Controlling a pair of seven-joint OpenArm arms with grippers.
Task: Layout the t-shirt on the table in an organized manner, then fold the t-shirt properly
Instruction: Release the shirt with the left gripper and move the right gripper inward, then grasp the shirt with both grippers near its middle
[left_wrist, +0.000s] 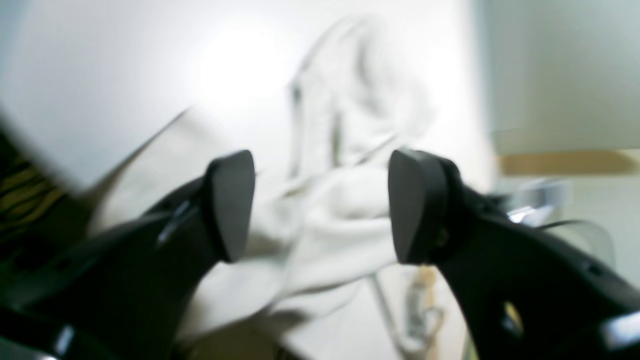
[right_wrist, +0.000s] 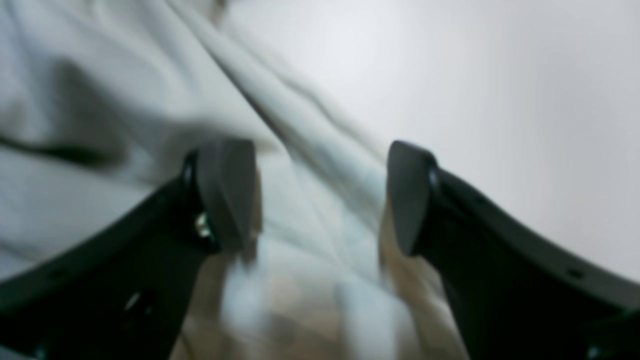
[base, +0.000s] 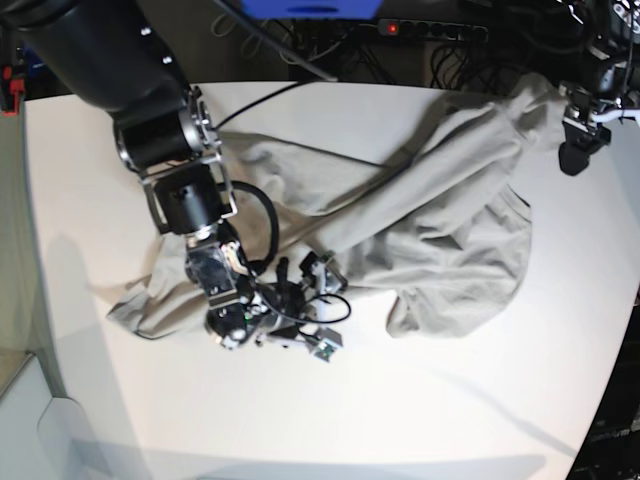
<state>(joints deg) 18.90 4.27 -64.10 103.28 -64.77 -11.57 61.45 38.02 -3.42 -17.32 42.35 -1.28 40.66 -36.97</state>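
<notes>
The white table (base: 420, 410) is bare along its near edge. Just beyond that, low over the near-left part of the t-shirt (base: 430, 225), sits the right gripper (base: 300, 305), reached down from a bulky dark arm (base: 150, 110) that comes in from the far left. In its wrist view the right gripper (right_wrist: 320, 200) has its two dark fingers (right_wrist: 227, 192) standing well apart, with wrinkled grey-beige cloth (right_wrist: 125, 100) under and between them and nothing pinched; plain tabletop (right_wrist: 500, 100) shows to their right. The picture is blurred, so whether the pads touch the fabric cannot be told.

The shirt lies crumpled across the middle of the table, stretched as a long slanted band from the near left up to the far right corner, with a wider bunched flap hanging toward the near right.

At that far right corner the left gripper (base: 578, 150) is high above the table, clear of the shirt's end. Its wrist view, also blurred, shows the left gripper (left_wrist: 320, 205) with its fingers (left_wrist: 410, 205) spread wide and empty, pale folds of the shirt (left_wrist: 330, 215) below them on the table (left_wrist: 125, 65).
</notes>
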